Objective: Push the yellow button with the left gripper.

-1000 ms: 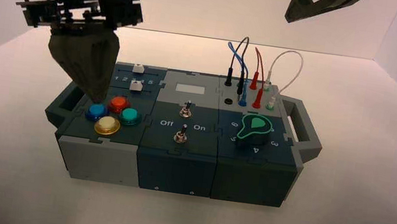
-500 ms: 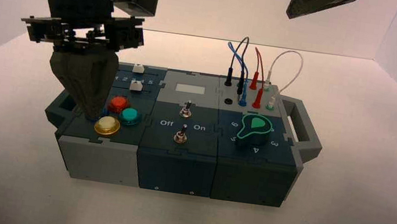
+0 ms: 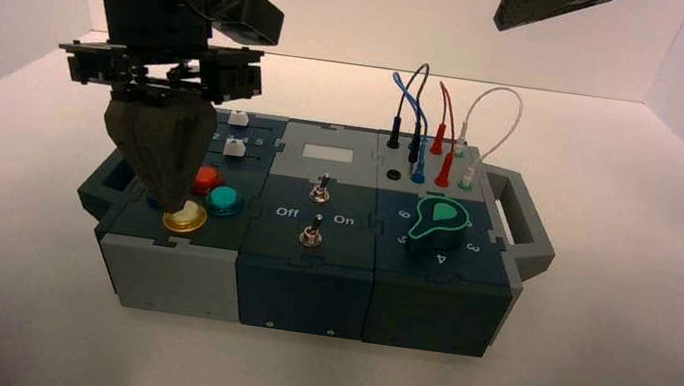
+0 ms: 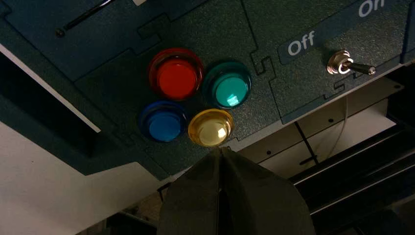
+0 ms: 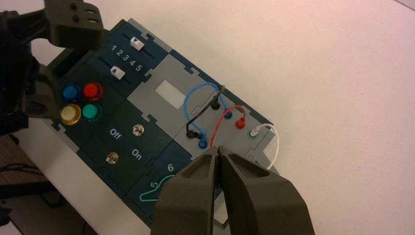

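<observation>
Now, left gripper (image 3: 173,202): its two tapered fingers were pressed together into one wedge, holding nothing, and the tip was down over the far-left edge of the yellow button (image 3: 184,220); in the left wrist view the point (image 4: 221,151) sat just beside the button's rim, and I could not tell whether it touched.
Yellow button: nearest the front edge of the box (image 3: 304,294), in the cluster of four at the box's left end; the left wrist view (image 4: 211,128) showed it domed and glossy.
Neighbours: blue button (image 4: 163,122) on the outer side, mostly hidden behind the wedge from above; red button (image 3: 208,178) behind; teal button (image 3: 224,200) toward the middle.
Toggle switches: two in the middle section, the nearer one (image 3: 311,236) between the words "Off" and "On".
Right end: green-edged knob (image 3: 437,224), with coloured wires (image 3: 430,115) plugged in behind it.
Right gripper (image 5: 217,155): parked high above the box's far right, fingers closed on nothing.
</observation>
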